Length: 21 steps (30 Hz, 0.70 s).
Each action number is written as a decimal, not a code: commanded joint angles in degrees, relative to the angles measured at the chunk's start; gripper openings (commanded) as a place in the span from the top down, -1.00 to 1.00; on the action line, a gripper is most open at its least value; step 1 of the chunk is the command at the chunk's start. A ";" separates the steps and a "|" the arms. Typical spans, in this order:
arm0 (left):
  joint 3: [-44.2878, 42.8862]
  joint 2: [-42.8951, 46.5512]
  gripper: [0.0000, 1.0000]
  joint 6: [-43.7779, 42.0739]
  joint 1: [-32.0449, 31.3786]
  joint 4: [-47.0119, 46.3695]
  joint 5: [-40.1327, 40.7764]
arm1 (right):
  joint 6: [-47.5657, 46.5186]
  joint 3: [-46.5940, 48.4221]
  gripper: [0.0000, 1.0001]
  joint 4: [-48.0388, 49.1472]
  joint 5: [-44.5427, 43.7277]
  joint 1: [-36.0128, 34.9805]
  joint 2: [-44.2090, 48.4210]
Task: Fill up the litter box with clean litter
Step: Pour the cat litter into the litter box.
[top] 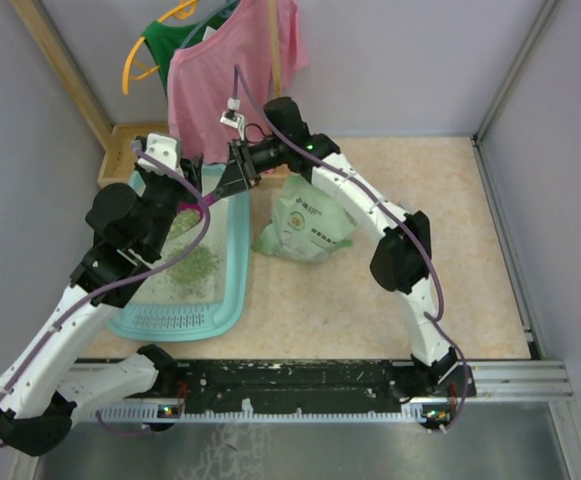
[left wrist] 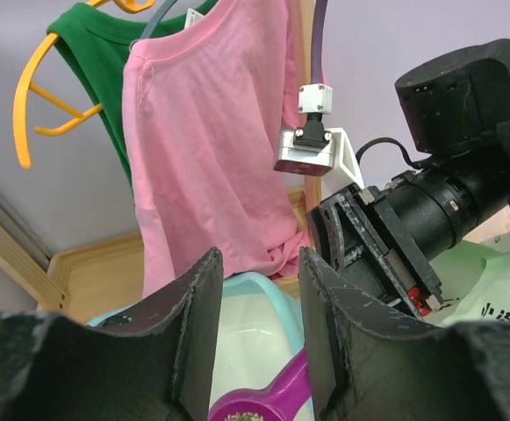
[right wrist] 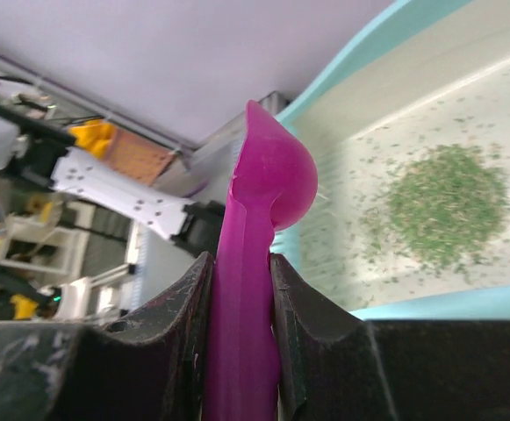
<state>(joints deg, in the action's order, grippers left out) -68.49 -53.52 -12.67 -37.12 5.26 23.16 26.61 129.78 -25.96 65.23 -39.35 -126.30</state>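
Top view: the clean litter (top: 195, 265) lay as a thin patch inside the litter box (top: 240, 270) on the table (top: 390, 300).
Left wrist: the left hand (left wrist: 259, 259) was released and empty, close to the right arm (left wrist: 452, 197); collision looked possible.
Right wrist: the right hand (right wrist: 240, 263) was clenched on the magenta scoop (right wrist: 272, 175) by the handle; granules might spill outside.

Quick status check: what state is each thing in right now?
litter box: partly filled, much base bare.
clean litter: small heap plus scattered granules inside the box.
magenta scoop: handle clamped, bowl above the box.
right end effector: shut on the scoop.
left end effector: open, empty.
litter bag: lying beside the box.
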 commanded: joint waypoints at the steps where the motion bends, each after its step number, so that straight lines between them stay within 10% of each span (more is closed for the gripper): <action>1: -0.57 1.22 0.07 0.35 0.21 0.31 0.03 | -13.36 4.30 1.00 -11.16 -9.48 -1.81 2.12; 21: 4.26 4.48 0.07 1.72 0.21 1.13 0.96 | -30.99 11.52 1.00 -17.98 -33.40 -6.11 4.24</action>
<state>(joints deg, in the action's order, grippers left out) -65.30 -49.91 -11.60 -37.12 6.44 23.40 1.41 136.38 -44.69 36.77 -43.99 -126.26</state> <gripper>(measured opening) 0.463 0.279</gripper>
